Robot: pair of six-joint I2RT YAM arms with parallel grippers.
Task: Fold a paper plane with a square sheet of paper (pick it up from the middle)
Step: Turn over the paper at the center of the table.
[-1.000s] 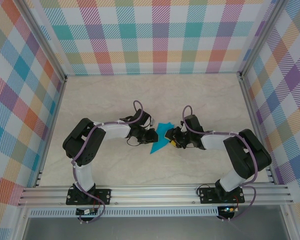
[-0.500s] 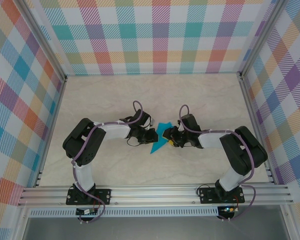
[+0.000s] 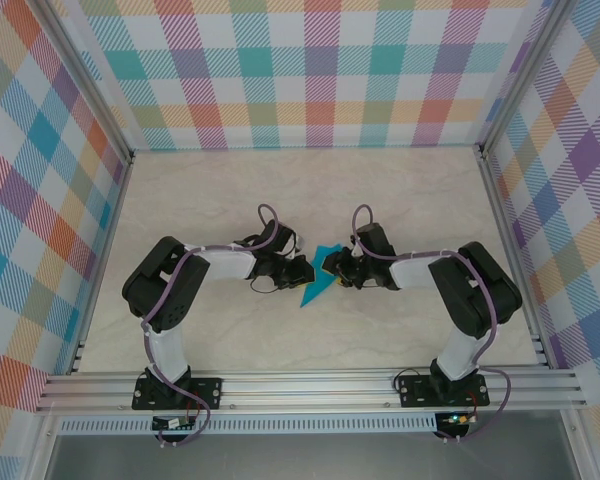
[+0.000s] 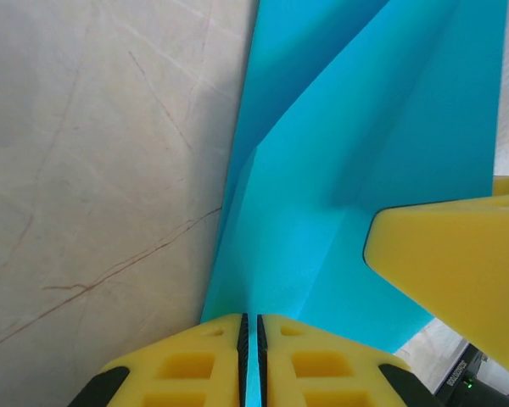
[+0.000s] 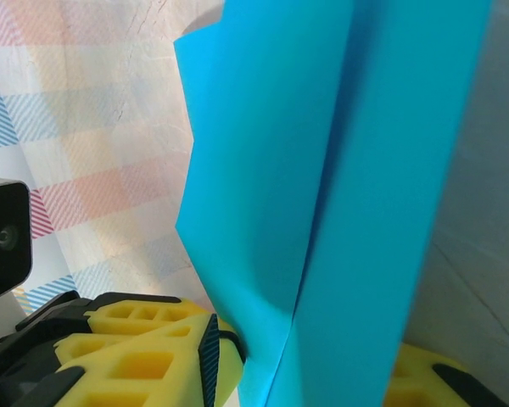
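Note:
The square sheet of paper [image 3: 318,280], bright cyan-blue, is folded into a narrow pointed shape with a long centre crease, its tip toward the near left. It stands between the two grippers at the table's middle. My left gripper [image 3: 304,271] is shut on one edge of the paper [image 4: 339,170], with a thin blue strip pinched between its yellow jaws [image 4: 251,339]. My right gripper [image 3: 339,272] straddles the paper [image 5: 322,170] from the other side. Its left pad touches the fold, its other finger stands apart behind the sheet, so the gripper [image 5: 314,352] is open. One right finger [image 4: 458,271] lies against the blue surface.
The marble-patterned tabletop [image 3: 200,200] is bare around the arms. Checked walls [image 3: 310,70] enclose it at the back and both sides, and an aluminium rail [image 3: 310,385] runs along the near edge.
My right gripper has slid left onto the paper and its jaws have narrowed. The folded paper looks slimmer from above. The left gripper has kept its hold and barely moved.

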